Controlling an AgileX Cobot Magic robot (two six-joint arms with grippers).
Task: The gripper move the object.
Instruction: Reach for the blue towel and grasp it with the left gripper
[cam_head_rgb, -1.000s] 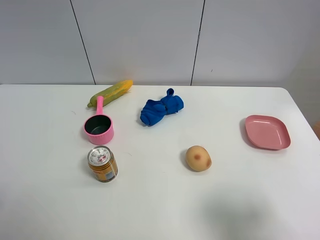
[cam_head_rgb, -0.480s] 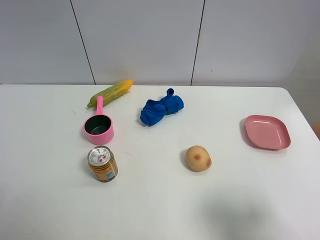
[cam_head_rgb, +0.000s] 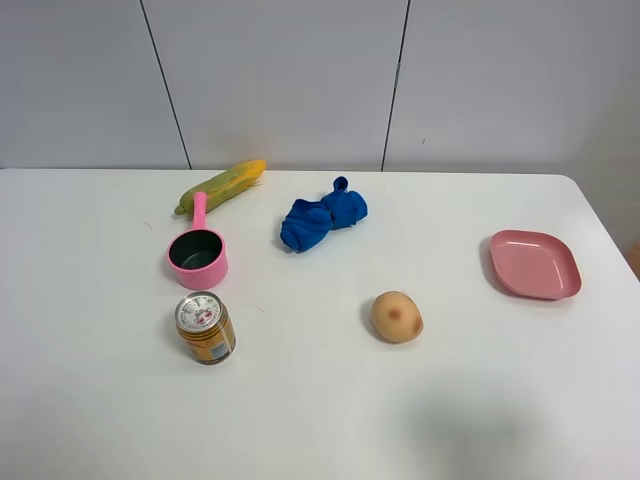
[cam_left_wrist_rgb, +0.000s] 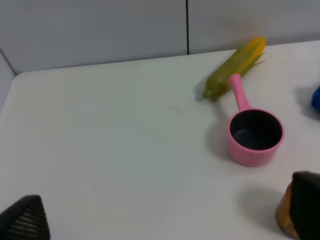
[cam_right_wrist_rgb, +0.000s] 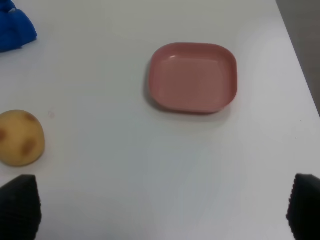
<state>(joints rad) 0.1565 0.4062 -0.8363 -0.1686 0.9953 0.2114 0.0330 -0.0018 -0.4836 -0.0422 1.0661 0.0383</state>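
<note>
On the white table lie a potato (cam_head_rgb: 397, 316), a pink plate (cam_head_rgb: 535, 264), a crumpled blue cloth (cam_head_rgb: 322, 220), a pink saucepan (cam_head_rgb: 198, 255), a corn cob (cam_head_rgb: 221, 186) and a yellow tin can (cam_head_rgb: 205, 327). Neither gripper shows in the exterior high view. In the left wrist view my left gripper (cam_left_wrist_rgb: 165, 215) is open and empty above the table, with the saucepan (cam_left_wrist_rgb: 254, 135), corn (cam_left_wrist_rgb: 235, 66) and can (cam_left_wrist_rgb: 286, 220) ahead. In the right wrist view my right gripper (cam_right_wrist_rgb: 162, 205) is open and empty, with the plate (cam_right_wrist_rgb: 192, 77) and potato (cam_right_wrist_rgb: 20, 137) ahead.
A grey panelled wall (cam_head_rgb: 320, 80) stands behind the table. The table's right edge (cam_head_rgb: 600, 230) runs close to the pink plate. The blue cloth's corner shows in the right wrist view (cam_right_wrist_rgb: 15, 25).
</note>
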